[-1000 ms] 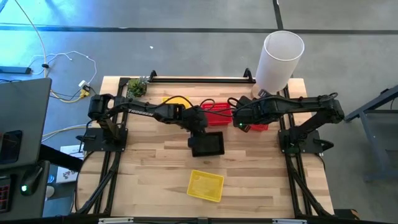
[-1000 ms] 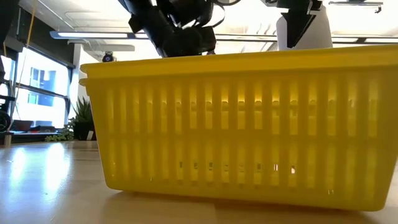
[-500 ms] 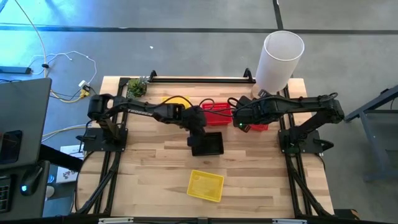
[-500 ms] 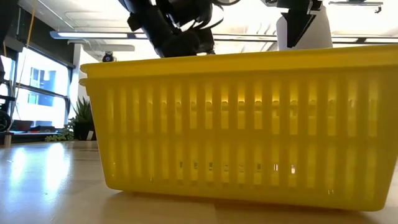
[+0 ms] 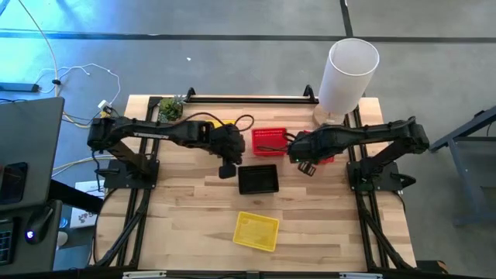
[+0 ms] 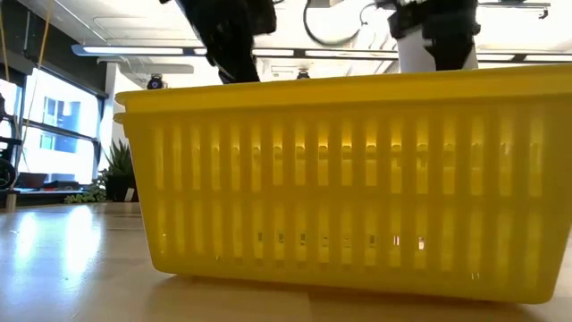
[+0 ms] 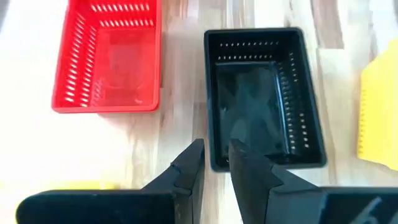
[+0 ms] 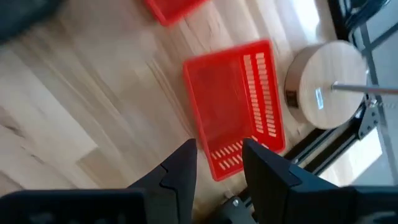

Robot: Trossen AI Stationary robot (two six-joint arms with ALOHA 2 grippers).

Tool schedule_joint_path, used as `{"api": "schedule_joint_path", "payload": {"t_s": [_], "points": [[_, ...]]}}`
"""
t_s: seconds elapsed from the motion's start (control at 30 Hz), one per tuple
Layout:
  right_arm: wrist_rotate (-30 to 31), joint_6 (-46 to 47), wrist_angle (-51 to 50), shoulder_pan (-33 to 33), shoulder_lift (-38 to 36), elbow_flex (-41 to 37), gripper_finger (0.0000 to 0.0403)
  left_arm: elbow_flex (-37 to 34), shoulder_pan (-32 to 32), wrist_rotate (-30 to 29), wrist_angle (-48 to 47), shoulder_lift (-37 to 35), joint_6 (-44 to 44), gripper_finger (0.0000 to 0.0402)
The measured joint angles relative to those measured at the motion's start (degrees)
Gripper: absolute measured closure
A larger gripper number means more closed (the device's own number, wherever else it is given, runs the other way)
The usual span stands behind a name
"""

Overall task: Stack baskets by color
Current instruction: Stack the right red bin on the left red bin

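Black basket (image 5: 258, 179) sits centre frame; left gripper (image 5: 226, 170), fingers narrow and empty, hangs just left of it. Right gripper (image 5: 304, 165), partly open and empty, should straddle 1 wall of the red basket (image 8: 236, 102) squarely.

Robot lab: arm rigs (image 5: 132, 151), floor cables (image 5: 77, 85)

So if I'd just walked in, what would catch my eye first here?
Probably the bright plastic baskets on the wooden table: a yellow basket alone near the front edge, a black basket in the middle, and a red basket just behind it. Two dark arms reach in from either side, the left gripper hanging beside the black basket. A tall white cylinder stands at the far right corner.
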Motion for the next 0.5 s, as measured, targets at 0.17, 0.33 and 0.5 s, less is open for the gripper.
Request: {"api": "schedule_joint_path", "payload": {"t_s": [0.17,0.33,0.5], "points": [[-2.31,-1.05,2.90,-1.11,-0.01,-6.89,0.0289,0.04,-0.45,-0.73,-3.46,-4.54,-0.74,0.0341],[-4.54,-3.82,8.51,-3.09,-0.02,-13.83,0.0289,0.02,-1.31,-4.35,-7.43,-7.97,-2.50,0.0341],[-4.09,-5.66,13.14,-5.52,-0.02,-19.16,0.0289,0.01,-2.49,-6.58,-8.95,-9.62,-3.42,0.0341]]}}
